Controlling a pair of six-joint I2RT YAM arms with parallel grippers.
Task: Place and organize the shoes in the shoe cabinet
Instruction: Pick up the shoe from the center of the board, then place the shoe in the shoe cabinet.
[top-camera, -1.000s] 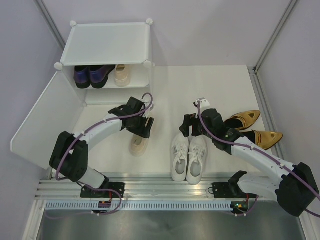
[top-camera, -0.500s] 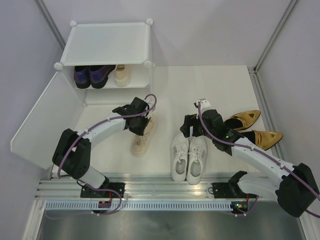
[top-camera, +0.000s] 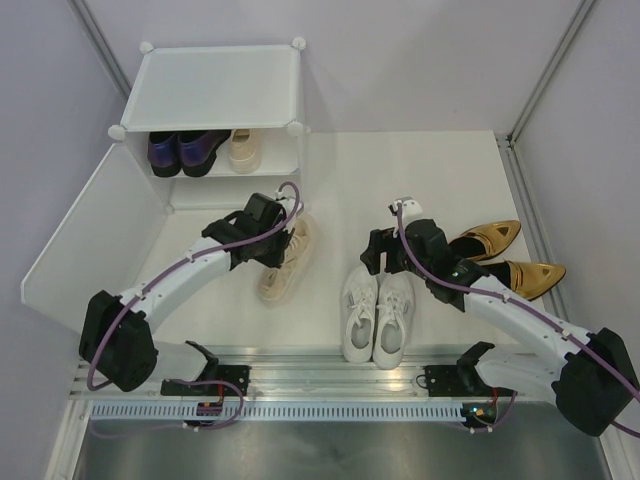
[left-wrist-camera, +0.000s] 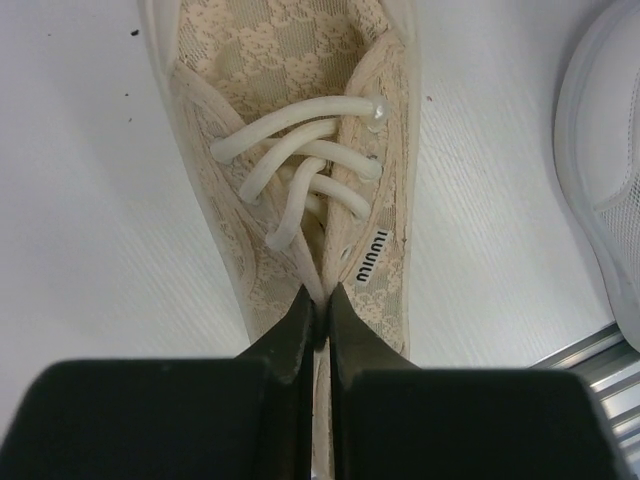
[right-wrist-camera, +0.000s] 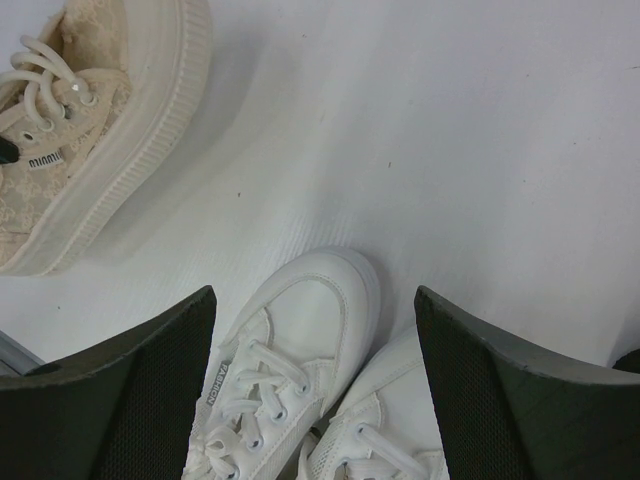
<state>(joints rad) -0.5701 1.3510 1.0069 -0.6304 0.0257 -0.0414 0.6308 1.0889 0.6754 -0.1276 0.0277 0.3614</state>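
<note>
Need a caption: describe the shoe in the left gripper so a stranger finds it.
Before the open shoe cabinet, left of the white sneakers, is one lone shoe. It is the beige lace sneaker, pinched by the left gripper.

White table (top-camera: 420, 170) between pale lilac walls (top-camera: 420, 60)

the top external view looks steeply down from above and behind the arm bases (top-camera: 215, 380), facing the shoe cabinet (top-camera: 220, 88) at the far left, far enough off to take in the whole table (top-camera: 400, 170); the left wrist view looks almost straight down, very close over the beige sneaker (left-wrist-camera: 300, 170). the right wrist view looks down from somewhat higher over the white sneakers (right-wrist-camera: 290, 330); both wrist views share the beige sneaker and part of the white sneakers, which the top view holds too.
</note>
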